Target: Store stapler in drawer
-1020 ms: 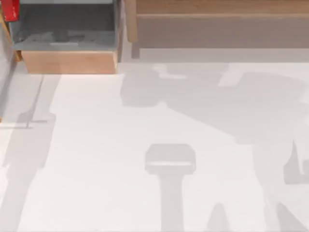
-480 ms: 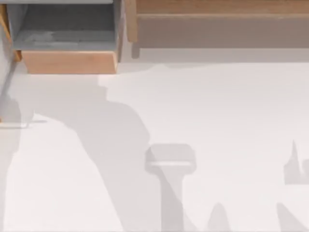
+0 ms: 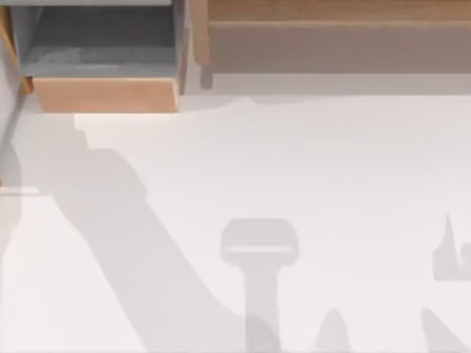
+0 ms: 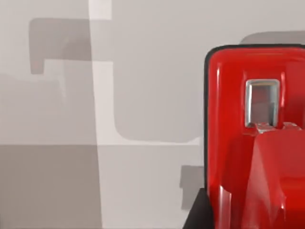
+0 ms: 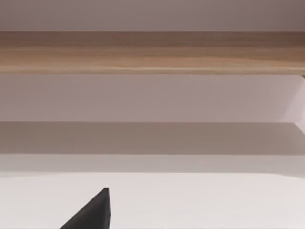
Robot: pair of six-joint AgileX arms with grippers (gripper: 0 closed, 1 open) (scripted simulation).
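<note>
The stapler (image 4: 248, 143), glossy red with a small metal window, sits very close in the left wrist view. My left gripper (image 4: 238, 217) is shut on it, and one dark finger (image 4: 196, 217) shows beside its edge. Pale table lies far below it. In the top view the drawer (image 3: 107, 94) stands open at the back left, with a grey inside and a tan front panel. A dark tip of my right gripper (image 5: 90, 214) shows in the right wrist view, facing a wooden shelf (image 5: 152, 52).
A long wooden cabinet (image 3: 331, 37) runs along the back right of the table. A broad arm shadow (image 3: 125, 243) crosses the white table (image 3: 331, 184) from the back left toward the front.
The stapler, at the top view's back-left corner one second ago, has left that view. The large arm shadow has swept from the right side of the table to the left.
</note>
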